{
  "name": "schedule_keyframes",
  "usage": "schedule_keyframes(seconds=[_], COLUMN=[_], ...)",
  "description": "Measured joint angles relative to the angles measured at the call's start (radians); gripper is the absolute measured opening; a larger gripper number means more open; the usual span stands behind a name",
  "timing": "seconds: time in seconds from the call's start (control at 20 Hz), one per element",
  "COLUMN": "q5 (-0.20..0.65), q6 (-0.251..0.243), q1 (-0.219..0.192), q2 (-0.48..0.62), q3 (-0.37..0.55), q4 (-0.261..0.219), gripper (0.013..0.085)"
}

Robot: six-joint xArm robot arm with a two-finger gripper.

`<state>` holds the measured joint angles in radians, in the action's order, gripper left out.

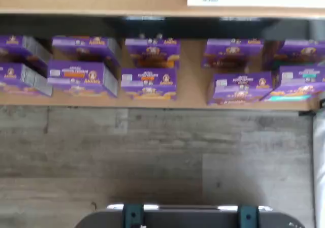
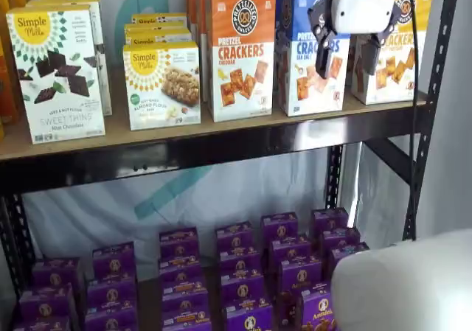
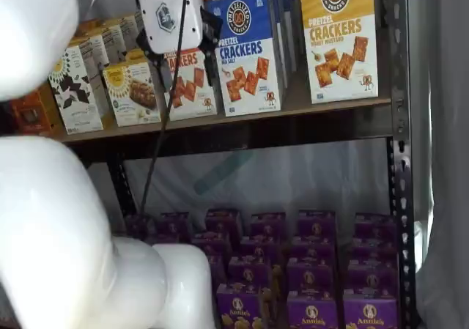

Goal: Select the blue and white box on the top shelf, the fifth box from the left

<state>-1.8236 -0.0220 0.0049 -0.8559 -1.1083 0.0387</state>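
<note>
The blue and white box (image 2: 304, 65) (image 3: 245, 54) stands upright at the front of the top shelf (image 2: 221, 128) (image 3: 330, 105), between an orange-and-white cracker box (image 2: 240, 54) and a yellow-and-white one (image 2: 394, 58). My gripper (image 2: 346, 42) (image 3: 180, 45) hangs in front of the shelf at box height. Its white body is up high and its two black fingers are spread apart, so it is open and holds nothing. In a shelf view it overlaps the blue box's right edge. The wrist view shows none of the blue box.
Simple Mills boxes (image 2: 59, 69) fill the shelf's left part. Rows of purple boxes (image 2: 236, 272) (image 1: 150, 68) sit on the low shelf above a grey plank floor (image 1: 152, 147). Black uprights (image 2: 431, 102) frame the right side. A cable (image 3: 157, 138) hangs by the gripper, and the white arm (image 3: 51, 219) is in the foreground.
</note>
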Motion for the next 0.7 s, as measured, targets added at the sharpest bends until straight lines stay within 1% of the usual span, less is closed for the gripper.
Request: schedule_keyframes(seconds=[0.35, 0.55, 0.7], q5=[0.096, 0.135, 0.16], q6=[0.013, 0.043, 0.076], q1=[-0.006, -0.039, -0.076], q2=[0.083, 0.129, 0.163], q3=[-0.039, -0.066, -0.09], q4=[-0.032, -0.027, -0.006], gripper=[0.085, 0.085, 0.085])
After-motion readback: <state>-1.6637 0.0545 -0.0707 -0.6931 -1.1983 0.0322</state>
